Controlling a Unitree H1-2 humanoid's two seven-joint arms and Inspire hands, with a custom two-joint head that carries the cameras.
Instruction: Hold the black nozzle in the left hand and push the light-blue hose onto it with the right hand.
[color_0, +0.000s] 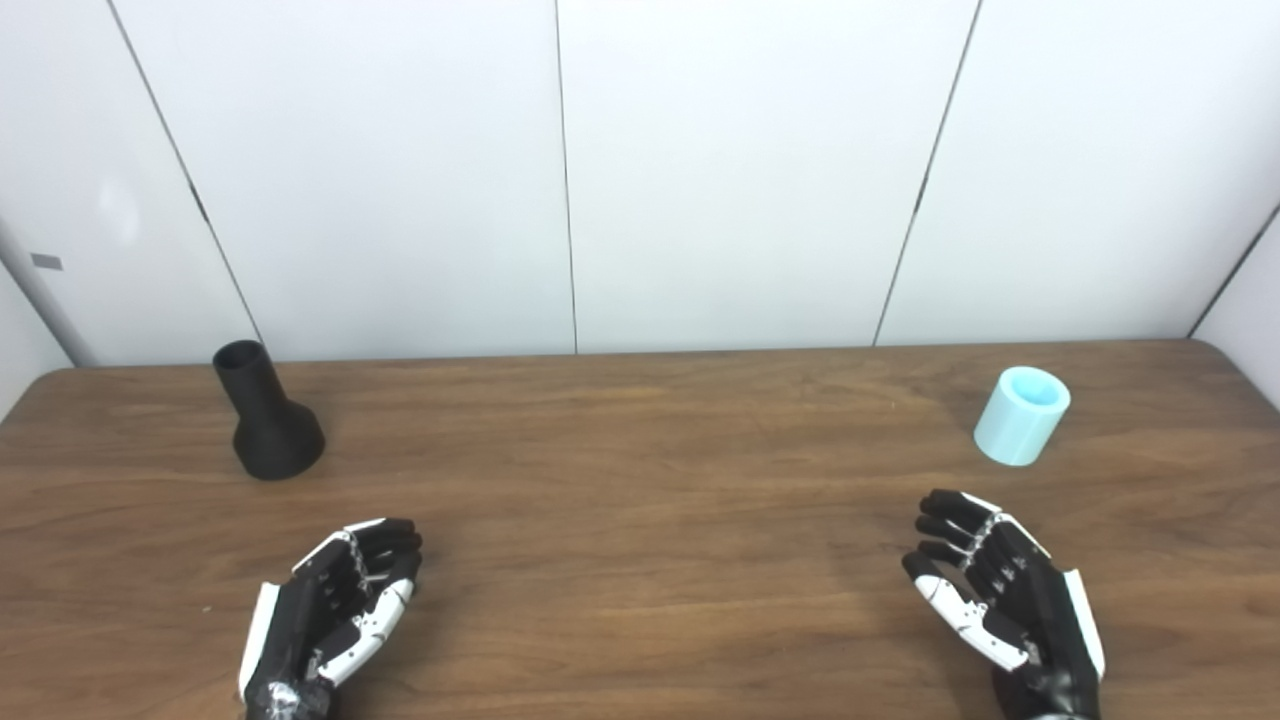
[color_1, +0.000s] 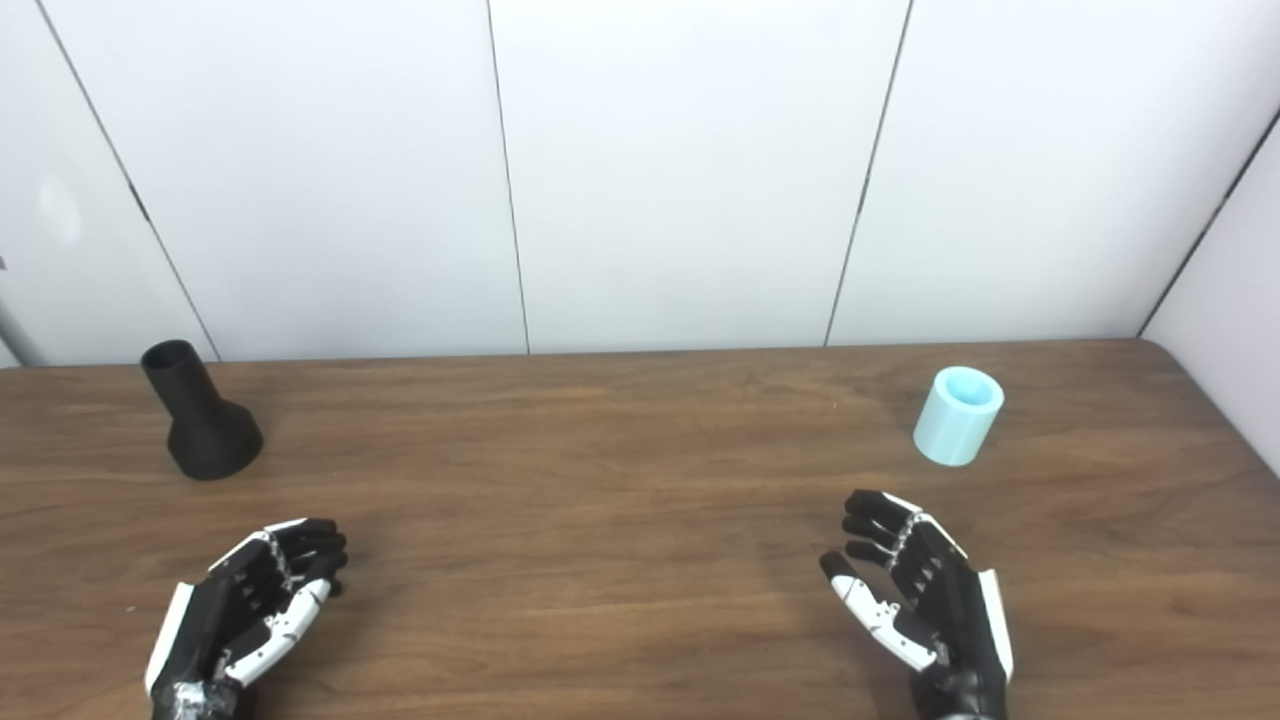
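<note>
Both hands hold nothing, fingers apart and lightly curled, palms turned inward: the left hand (color_0: 335, 610) low on the left, the right hand (color_0: 1000, 595) low on the right. Their wrists are cut off by the bottom edge, so the arms cannot be seen. Whether the hands rest on the table (color_0: 640, 520) or hover just above it is hard to tell.

The nozzle (color_0: 265, 412) stands upright on its wide base at the far left, beyond the left hand and slightly to its left, apart from it. The hose (color_0: 1022, 415), a short light-blue tube, stands on end at the far right, just beyond the right hand's fingertips and not touching them.

Bare wood lies between the 2 hands and between nozzle and hose. The table's back edge meets a white panelled wall (color_0: 640, 170); the near edge is out of frame
</note>
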